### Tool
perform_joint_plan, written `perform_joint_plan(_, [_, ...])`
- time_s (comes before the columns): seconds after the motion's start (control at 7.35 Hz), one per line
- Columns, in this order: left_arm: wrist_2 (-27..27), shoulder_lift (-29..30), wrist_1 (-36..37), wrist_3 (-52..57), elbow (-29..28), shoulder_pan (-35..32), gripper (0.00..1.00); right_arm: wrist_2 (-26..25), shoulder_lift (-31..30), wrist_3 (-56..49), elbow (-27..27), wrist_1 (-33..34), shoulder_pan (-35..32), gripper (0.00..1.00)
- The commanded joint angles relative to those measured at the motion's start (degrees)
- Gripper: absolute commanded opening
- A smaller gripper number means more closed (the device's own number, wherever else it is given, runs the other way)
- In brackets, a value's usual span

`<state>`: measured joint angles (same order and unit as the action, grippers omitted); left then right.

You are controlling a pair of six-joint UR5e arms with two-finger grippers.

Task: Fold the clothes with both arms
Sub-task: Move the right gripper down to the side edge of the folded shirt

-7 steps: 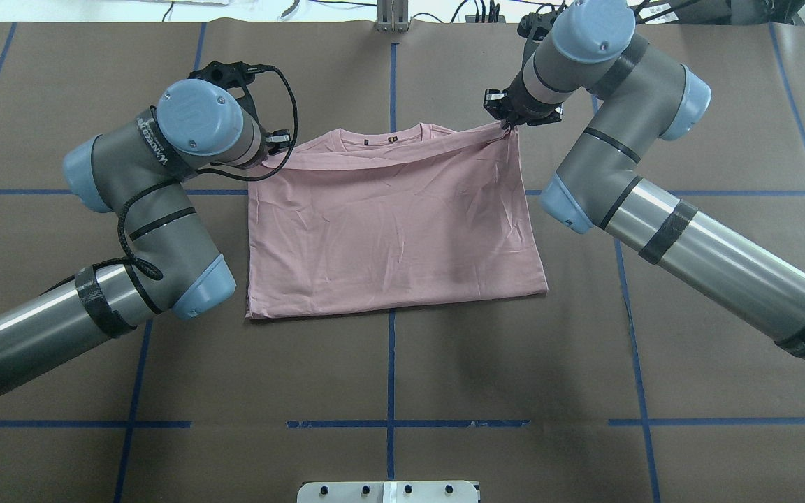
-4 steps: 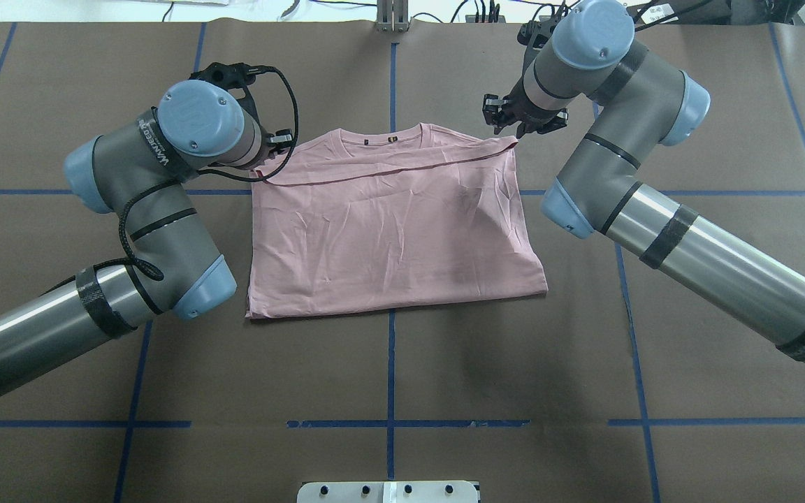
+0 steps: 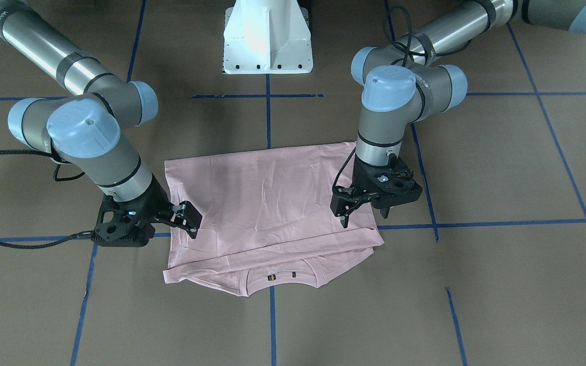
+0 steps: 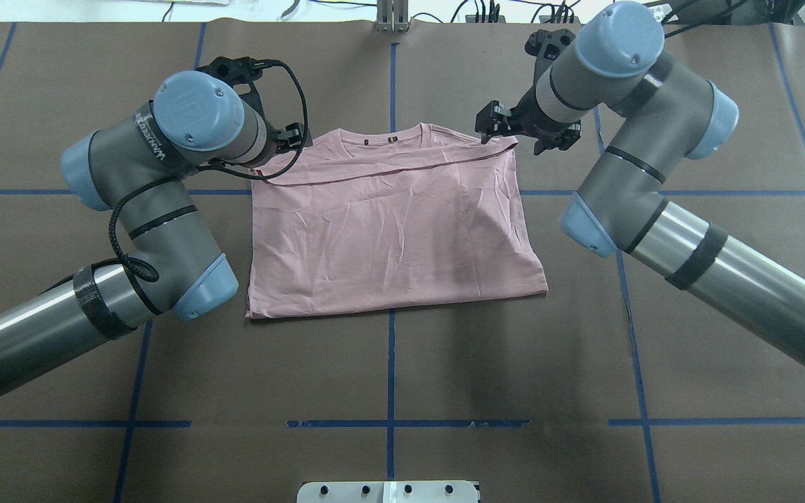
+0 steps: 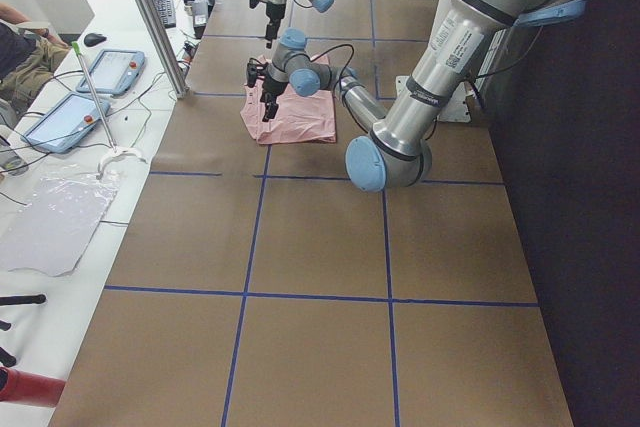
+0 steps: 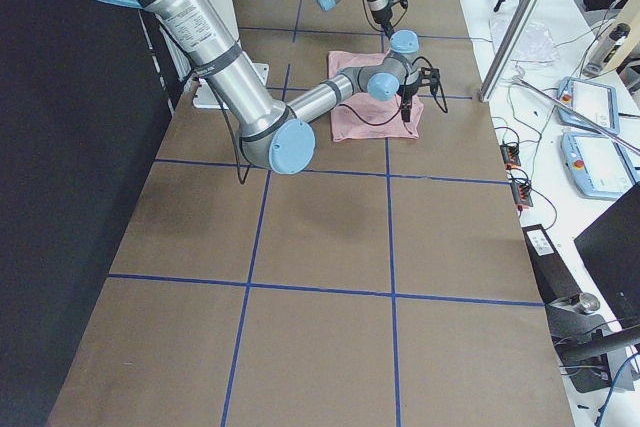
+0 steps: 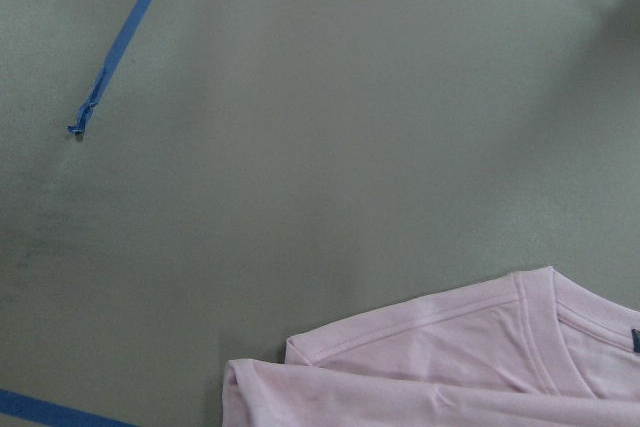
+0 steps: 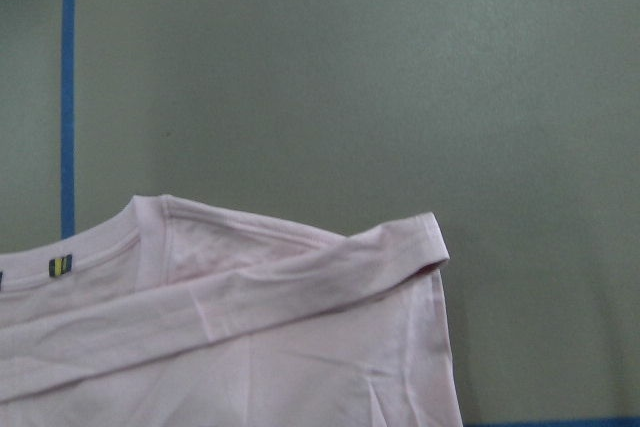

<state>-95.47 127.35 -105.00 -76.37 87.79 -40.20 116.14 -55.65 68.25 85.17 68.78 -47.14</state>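
Note:
The clothes, one pale pink T-shirt (image 4: 388, 230), lie folded in half and flat on the brown table, collar (image 4: 381, 136) at the far edge with the upper layer's hem just short of it. My left gripper (image 3: 361, 212) hangs open a little above the shirt's far corner on my left side, holding nothing. Over the other far corner, my right gripper (image 4: 520, 134) is also open and off the cloth. The left wrist view shows only the shirt's corner (image 7: 400, 357), and the right wrist view shows the folded edge (image 8: 300, 287); neither shows fingers.
Blue tape lines (image 4: 390, 363) cross the brown table cover. The white pedestal base (image 3: 267, 40) stands at my side of the table. A metal post (image 4: 392, 14) rises at the far edge. Desks with tablets (image 5: 105, 72) and a seated person (image 5: 15, 47) lie beyond that edge.
A second ago both grippers held the upper layer's far corners taut. Both have let go, the hem has dropped flat, and the arms have lifted slightly, the right one shifting outward.

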Motion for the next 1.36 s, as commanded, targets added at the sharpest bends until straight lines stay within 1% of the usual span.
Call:
perform_joint_plan(0.0, [-0.8, -0.3, 0.1, -0.3, 1.5, 0.2, 1.0, 0.1, -9.0, 1.0, 16.4, 9.9, 3.3, 1.0])
perform_joint_plan(0.14, [-0.9, -0.6, 0.3, -0.4, 3.3, 0.2, 1.0, -0.5, -10.9, 3.0, 17.5, 10.9, 5.4, 1.0])
perform_joint_plan(0.27, [-0.9, -0.6, 0.6, -0.5, 4.8, 0.3, 1.0, -3.2, -11.4, 5.6, 17.3, 11.1, 8.7, 1.0])
perform_joint_plan(0.41, [-0.9, -0.7, 0.6, -0.5, 5.0, 0.6, 1.0, -5.0, -12.2, 5.9, 16.8, 11.2, 11.2, 1.0])
perform_joint_plan(0.54, [-0.9, -0.7, 0.6, -0.5, 4.9, 0.9, 1.0, -5.8, -13.0, 5.9, 16.4, 11.2, 12.7, 1.0])
perform_joint_plan(1.23, [-0.9, -0.6, 0.6, -0.6, 5.9, 1.2, 1.0, -5.9, -13.2, 5.9, 13.8, 11.2, 14.2, 1.0])
